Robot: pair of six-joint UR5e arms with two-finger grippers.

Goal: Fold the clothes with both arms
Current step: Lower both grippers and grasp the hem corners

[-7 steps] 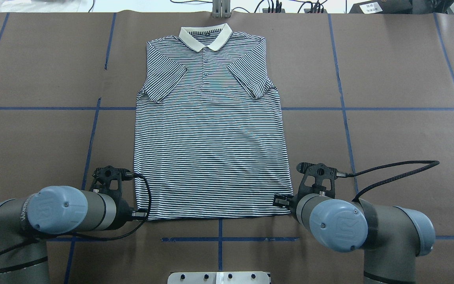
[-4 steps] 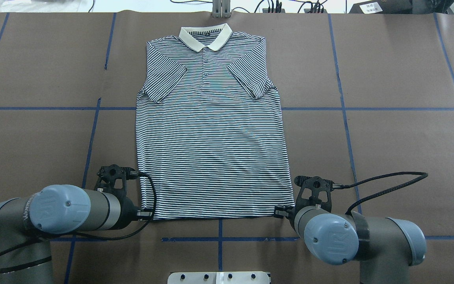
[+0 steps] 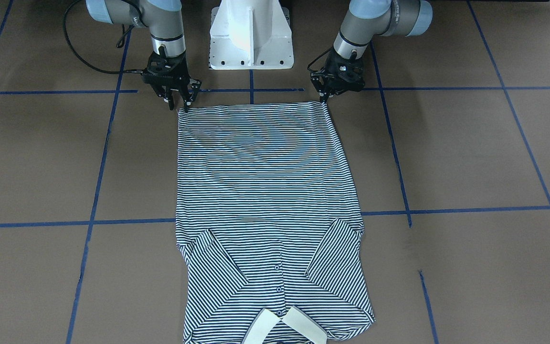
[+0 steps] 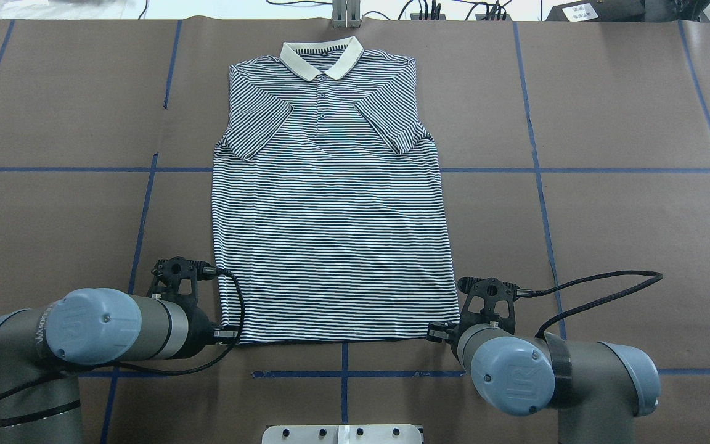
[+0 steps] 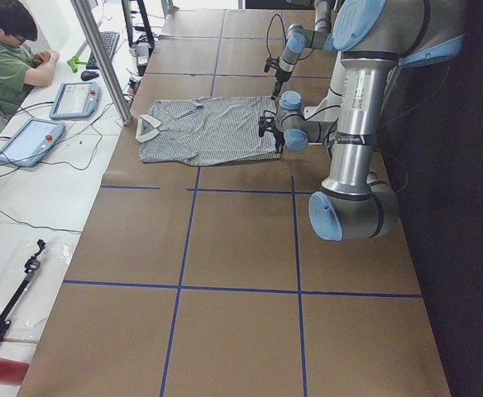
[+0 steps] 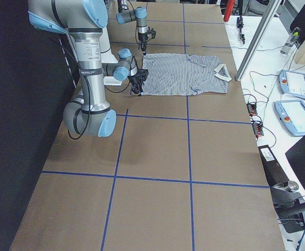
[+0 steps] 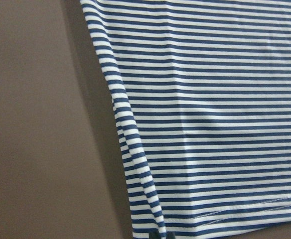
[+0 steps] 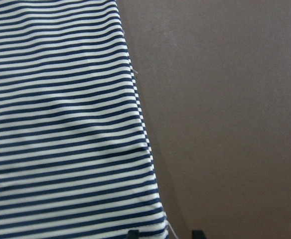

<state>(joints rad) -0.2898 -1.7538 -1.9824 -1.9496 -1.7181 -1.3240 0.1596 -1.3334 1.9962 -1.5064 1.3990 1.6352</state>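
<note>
left arm [image 4: 93, 327]: comes in over the table's [image 4: 53, 216] robot-side edge, left of centre; forearm level; wrist turned down
left gripper [image 3: 324, 98]: tips at table level; fingers pressed together, pinching polo shirt [image 4: 330, 234] hem corner
right arm [image 4: 515, 373]: mirrors it right of centre; elbow bent; wrist down
right gripper [image 3: 178, 104]: tips low; fingers [image 8: 198, 235] apart, straddling the other hem corner
both grippers: well apart; level with each other along that edge
</note>
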